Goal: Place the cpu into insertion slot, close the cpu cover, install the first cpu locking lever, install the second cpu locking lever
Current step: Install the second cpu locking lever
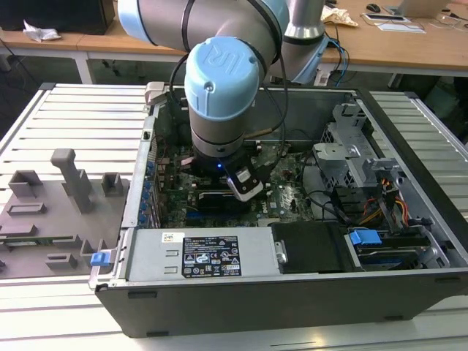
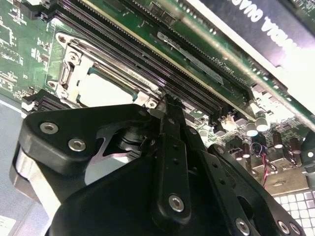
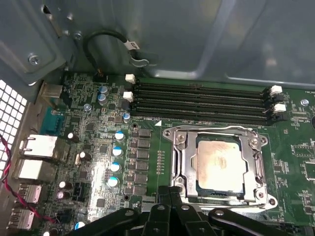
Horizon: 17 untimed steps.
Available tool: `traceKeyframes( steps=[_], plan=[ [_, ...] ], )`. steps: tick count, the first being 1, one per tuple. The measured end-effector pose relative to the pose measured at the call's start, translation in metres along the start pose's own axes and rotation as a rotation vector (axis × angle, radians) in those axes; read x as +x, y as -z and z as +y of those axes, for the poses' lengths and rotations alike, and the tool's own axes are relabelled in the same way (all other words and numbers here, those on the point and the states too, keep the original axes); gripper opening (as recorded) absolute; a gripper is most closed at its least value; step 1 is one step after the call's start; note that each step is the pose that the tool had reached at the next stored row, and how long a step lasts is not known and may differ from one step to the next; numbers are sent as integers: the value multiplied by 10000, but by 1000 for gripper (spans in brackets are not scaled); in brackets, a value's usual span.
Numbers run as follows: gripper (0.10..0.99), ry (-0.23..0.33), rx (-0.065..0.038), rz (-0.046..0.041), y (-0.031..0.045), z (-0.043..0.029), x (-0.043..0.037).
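The cpu (image 3: 220, 166), a pale silvery square, lies flat in the socket on the green motherboard (image 3: 98, 147). The cpu cover (image 3: 186, 156), a grey metal frame, lies down around it, and the chip's top shows through its opening. My gripper (image 3: 171, 190) is shut, its black fingers pressed together at the socket's edge with nothing visible between them. In the second wrist view the gripper (image 2: 169, 101) has its tip beside the cover (image 2: 74, 64), close to the cpu (image 2: 106, 89). In the exterior view the gripper (image 1: 245, 186) reaches down inside the open computer case (image 1: 409, 131).
Black memory slots (image 3: 202, 101) run alongside the socket. Capacitors (image 3: 118, 152) and rear ports (image 3: 37, 147) stand nearby. A power supply (image 1: 208, 256), a drive cage (image 1: 351, 157) and cables (image 1: 380, 205) crowd the case. A grey fixture tray (image 1: 58, 212) sits on the exterior view's left.
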<state>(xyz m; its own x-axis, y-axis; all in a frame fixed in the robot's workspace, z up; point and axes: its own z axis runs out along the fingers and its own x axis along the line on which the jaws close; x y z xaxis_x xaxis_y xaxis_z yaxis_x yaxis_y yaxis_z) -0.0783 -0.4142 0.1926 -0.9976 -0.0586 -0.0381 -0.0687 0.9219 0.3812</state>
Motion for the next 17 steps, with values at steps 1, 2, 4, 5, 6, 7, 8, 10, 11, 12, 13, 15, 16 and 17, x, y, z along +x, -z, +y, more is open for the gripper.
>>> traceKeyframes(
  steps=[1, 2, 4, 5, 6, 7, 8, 10, 11, 12, 13, 15, 16, 17],
  plan=[
    [106, 0, -12, -1, -4, 2, 0],
    [106, -1, -28, -2, -8, 5, 0],
    [106, -1, -45, -6, -16, 9, 1],
    [106, -1, -59, -5, -22, 12, 1],
    [106, -2, -79, -7, -26, 12, 3],
    [106, -3, -94, -8, -30, 12, 8],
    [106, -2, -110, -10, -36, 11, 14],
    [106, -1, -132, -13, -45, 7, 23],
    [106, -1, -145, -15, -50, 5, 29],
    [106, 0, -154, -17, -54, 4, 35],
    [106, 0, -156, -19, -55, 4, 39],
    [106, 3, -157, -21, -60, 3, 44],
    [106, 2, -155, -20, -62, 4, 45],
    [106, 1, -155, -20, -65, 6, 46]
  ],
)
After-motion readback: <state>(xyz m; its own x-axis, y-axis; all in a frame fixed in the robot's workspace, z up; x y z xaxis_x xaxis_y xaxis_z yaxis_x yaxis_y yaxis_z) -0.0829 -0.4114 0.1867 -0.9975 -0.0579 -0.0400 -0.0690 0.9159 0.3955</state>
